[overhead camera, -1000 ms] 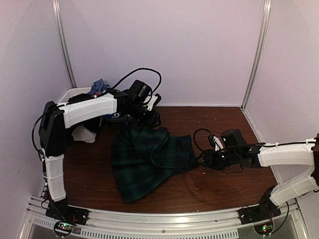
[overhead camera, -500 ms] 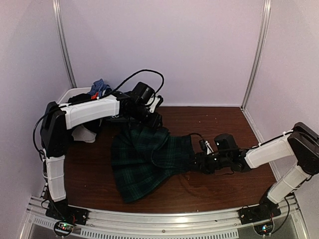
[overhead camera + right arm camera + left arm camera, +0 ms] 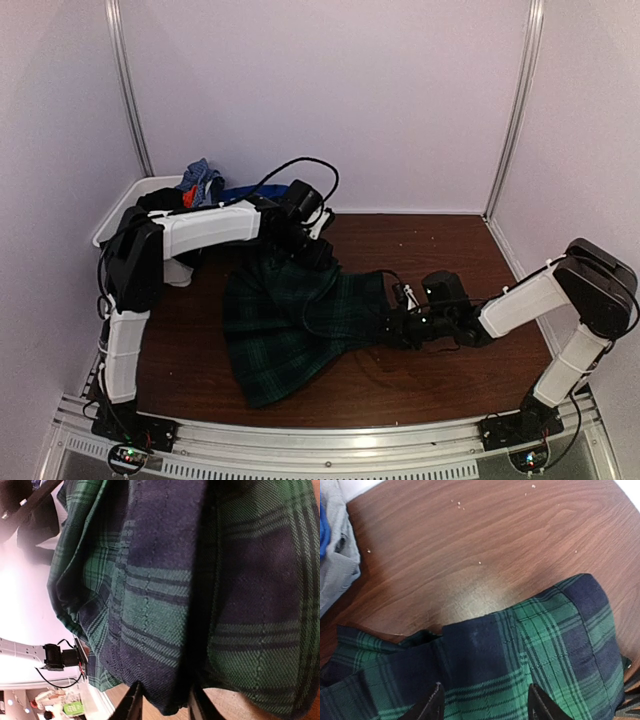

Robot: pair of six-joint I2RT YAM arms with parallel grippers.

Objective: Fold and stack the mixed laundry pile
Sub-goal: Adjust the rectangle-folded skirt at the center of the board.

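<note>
top cam / skirt: dark green tartan pleated skirt (image 3: 295,325) lies spread but rumpled, centre-left of frame, on the brown wooden table (image 3: 440,375). Not folded yet.
top cam / pile: rest of the mixed laundry pile (image 3: 200,178), blue and dark pieces, is heaped in the white plastic basket (image 3: 120,207) at upper left.
top cam / left gripper: left gripper (image 3: 318,255) is at the skirt's far edge, just above frame centre. Claw state not readable here.
top cam / right gripper: right gripper (image 3: 390,330) is low over the table at the skirt's right edge, right of centre. State not readable here either.
left wrist / claw: fingers (image 3: 432,707) are spread wide at the bottom edge, released, nothing held. The skirt's navy edge band is right under them. Grey cloth (image 3: 337,555) at left edge, crumbs (image 3: 457,504) on the wood at top.
right wrist / claw: tartan fills most of the frame. A fold sits between the fingers (image 3: 132,702) at bottom centre, gap narrow. Clamped or only straddling: cannot tell.
step: my read is first garment, getting grips on two edges to flatten it before folding.
next: left claw has to drop and close on the band. Right needs a confirmed pinch, then an even pull, or the pleats will likely bunch.
view gap: only the top cam shows the skirt's outline and the basket. Only the wrist cams show finger spacing.
</note>
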